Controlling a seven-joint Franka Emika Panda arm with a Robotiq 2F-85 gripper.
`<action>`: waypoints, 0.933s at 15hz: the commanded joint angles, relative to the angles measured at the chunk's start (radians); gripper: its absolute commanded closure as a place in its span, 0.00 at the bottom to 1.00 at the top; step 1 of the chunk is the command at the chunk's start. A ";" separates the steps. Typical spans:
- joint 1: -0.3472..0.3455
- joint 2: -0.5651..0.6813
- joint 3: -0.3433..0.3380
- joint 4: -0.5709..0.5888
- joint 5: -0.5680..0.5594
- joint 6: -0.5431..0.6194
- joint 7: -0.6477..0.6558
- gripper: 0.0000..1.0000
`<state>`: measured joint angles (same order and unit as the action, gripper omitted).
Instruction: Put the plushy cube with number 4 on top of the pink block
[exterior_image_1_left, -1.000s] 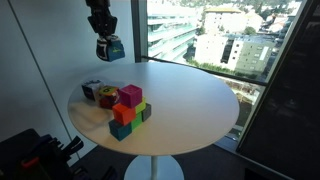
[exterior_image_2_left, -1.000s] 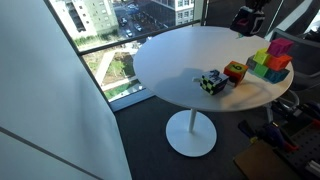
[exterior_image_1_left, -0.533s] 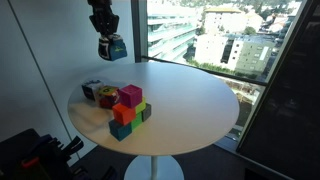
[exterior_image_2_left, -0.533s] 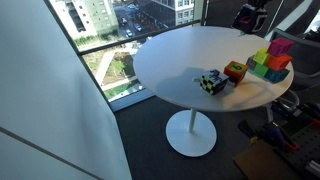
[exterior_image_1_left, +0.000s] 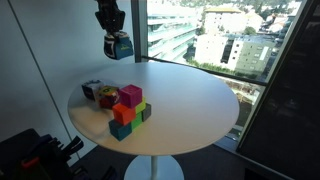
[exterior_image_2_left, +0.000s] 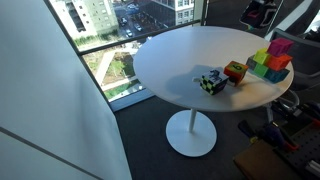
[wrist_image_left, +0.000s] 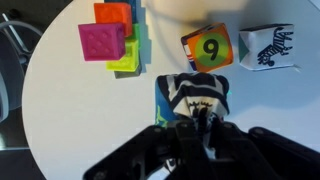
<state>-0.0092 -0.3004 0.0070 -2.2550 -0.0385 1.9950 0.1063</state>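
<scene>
My gripper (exterior_image_1_left: 113, 36) is shut on the plushy cube with number 4 (exterior_image_1_left: 119, 48), a teal soft cube, and holds it high above the far edge of the round white table (exterior_image_1_left: 190, 100). In the wrist view the cube (wrist_image_left: 195, 93) shows a striped pale face between my fingers (wrist_image_left: 197, 120). The pink block (exterior_image_1_left: 130, 96) sits on top of a stack of small blocks; it also shows in an exterior view (exterior_image_2_left: 280, 47) and in the wrist view (wrist_image_left: 102, 43), off to the side of the held cube. My gripper (exterior_image_2_left: 258, 12) is partly cut off in an exterior view.
An orange-red block (wrist_image_left: 113, 12) and a green block (wrist_image_left: 129, 60) lie below the pink one. A soft cube with a 9 (wrist_image_left: 207, 48) and a white zebra cube (wrist_image_left: 270, 47) lie nearby. A big window stands behind the table.
My gripper has moved sideways with the plushy cube, toward the middle of the table's far edge. The blocks have not moved.
</scene>
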 joint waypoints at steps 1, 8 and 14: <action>-0.019 -0.026 -0.021 -0.003 -0.003 -0.035 -0.024 0.93; -0.044 -0.039 -0.051 -0.020 -0.020 -0.082 -0.061 0.93; -0.062 -0.060 -0.065 -0.059 -0.058 -0.091 -0.083 0.93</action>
<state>-0.0581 -0.3222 -0.0520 -2.2842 -0.0673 1.9179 0.0513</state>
